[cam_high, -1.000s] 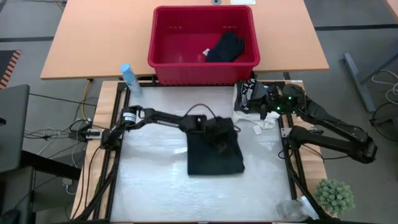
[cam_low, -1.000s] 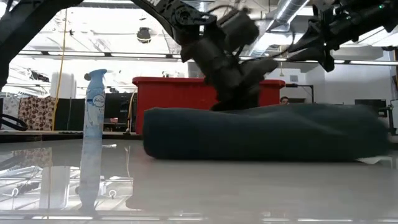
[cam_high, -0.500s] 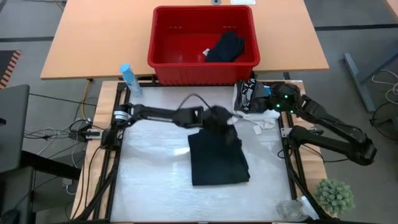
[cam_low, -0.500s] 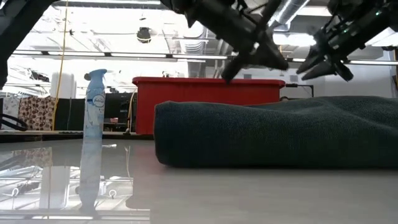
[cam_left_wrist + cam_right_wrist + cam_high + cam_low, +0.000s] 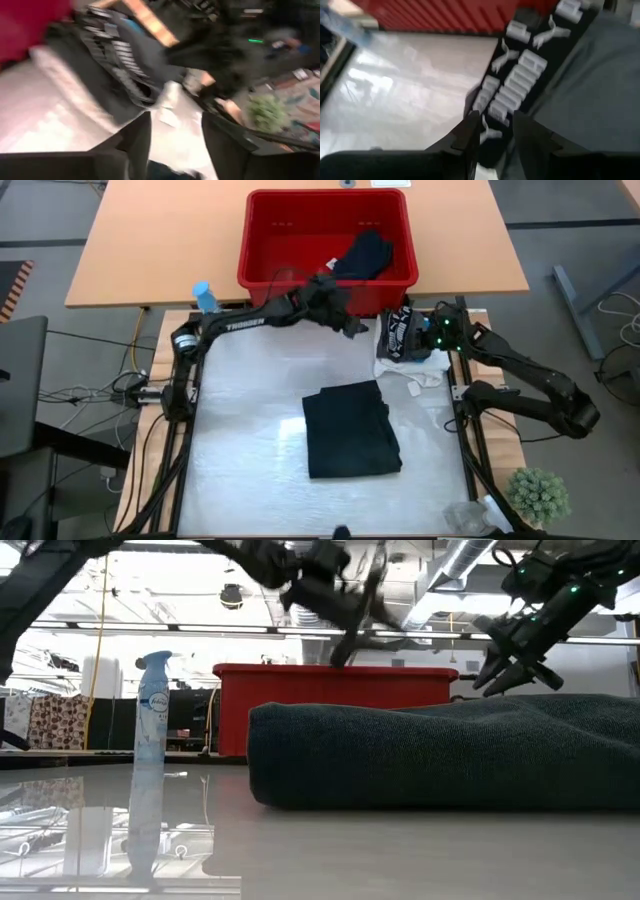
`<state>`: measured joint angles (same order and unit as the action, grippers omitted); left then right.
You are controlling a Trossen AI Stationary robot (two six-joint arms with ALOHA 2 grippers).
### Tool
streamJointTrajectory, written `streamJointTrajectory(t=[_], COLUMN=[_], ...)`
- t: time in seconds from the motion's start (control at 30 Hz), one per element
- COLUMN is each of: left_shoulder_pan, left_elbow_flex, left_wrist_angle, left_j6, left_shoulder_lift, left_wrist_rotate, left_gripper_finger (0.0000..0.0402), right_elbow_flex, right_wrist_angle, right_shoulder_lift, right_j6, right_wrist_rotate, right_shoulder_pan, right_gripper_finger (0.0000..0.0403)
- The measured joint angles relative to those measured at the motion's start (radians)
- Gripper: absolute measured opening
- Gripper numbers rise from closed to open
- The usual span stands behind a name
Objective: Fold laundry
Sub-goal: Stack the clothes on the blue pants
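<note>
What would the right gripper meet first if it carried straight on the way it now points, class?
Probably the black-and-white patterned garment, which lies just past the right gripper and its parted fingers. Depth is hard to judge, but nothing else shows in between.

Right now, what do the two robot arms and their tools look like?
Both are dark, slim, jointed arms. The left arm carries white lettering along its link. The right arm shows green lights near its wrist. Each tool ends in two dark fingers.
</note>
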<state>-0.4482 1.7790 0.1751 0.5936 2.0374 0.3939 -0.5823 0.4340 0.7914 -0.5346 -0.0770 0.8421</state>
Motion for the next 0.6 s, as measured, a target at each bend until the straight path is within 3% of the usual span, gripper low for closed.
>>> streamJointTrajectory(t=[0.17,0.27,0.4,0.6], left_shoulder_pan=[-0.074,-0.097,-0.115,-0.115], left_elbow_flex=[-0.001,0.002,-0.001,0.038], left_wrist_angle=[-0.072,-0.1,-0.104,-0.12], left_j6=[-0.005,0.04,0.103,0.145], left_shoulder_lift=[0.072,0.119,0.191,0.265], left_wrist_rotate=[-0.005,0.048,0.12,0.072], left_gripper_finger=[0.0215,0.0239,0.0259,0.0269], right_elbow_flex=[-0.006,-0.053,-0.132,-0.231], right_wrist_angle=[-0.073,-0.038,0.022,0.106], right_shoulder_lift=[0.005,0.011,0.041,0.128], right_j6=[-0.078,-0.09,-0.094,-0.094], right_wrist_rotate=[0.011,0.062,0.11,0.132], right_shoulder_pan=[0.026,0.054,0.086,0.088], right_gripper_finger=[0.0147,0.0143,0.0137,0.0137])
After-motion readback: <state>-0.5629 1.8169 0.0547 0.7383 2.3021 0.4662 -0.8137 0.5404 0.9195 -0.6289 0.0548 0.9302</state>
